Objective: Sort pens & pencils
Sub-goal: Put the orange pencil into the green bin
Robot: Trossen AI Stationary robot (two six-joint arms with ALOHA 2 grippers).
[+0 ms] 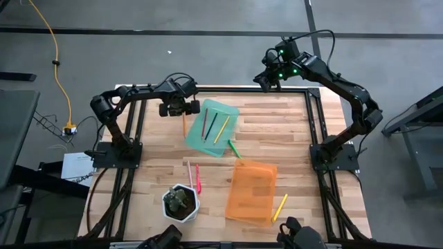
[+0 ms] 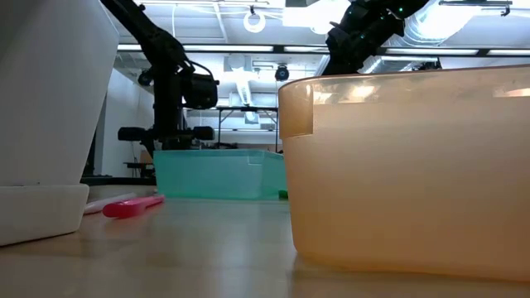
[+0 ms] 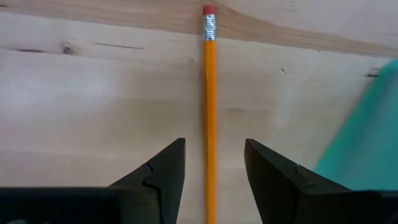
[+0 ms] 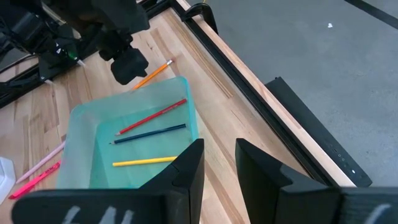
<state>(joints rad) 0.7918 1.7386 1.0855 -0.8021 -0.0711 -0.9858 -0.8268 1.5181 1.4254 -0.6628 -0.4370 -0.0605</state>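
Note:
A yellow-orange pencil (image 3: 209,93) with a red eraser lies flat on the wooden table, just left of the green tray (image 1: 208,143); it also shows in the high view (image 1: 184,125). My left gripper (image 3: 215,149) is open above it, one finger on either side of the shaft, touching nothing. The green tray holds a red pencil (image 4: 152,117), a dark one (image 4: 149,134) and a yellow one (image 4: 144,161). My right gripper (image 4: 219,165) is open and empty, raised over the table's far edge (image 1: 266,81).
A bright green pen (image 1: 234,148) lies between the green tray and the orange tray (image 1: 252,190). A pink pen (image 1: 197,178) and a pale peach one (image 1: 190,171) lie by the white plant pot (image 1: 181,202). A yellow pen (image 1: 279,207) lies right of the orange tray.

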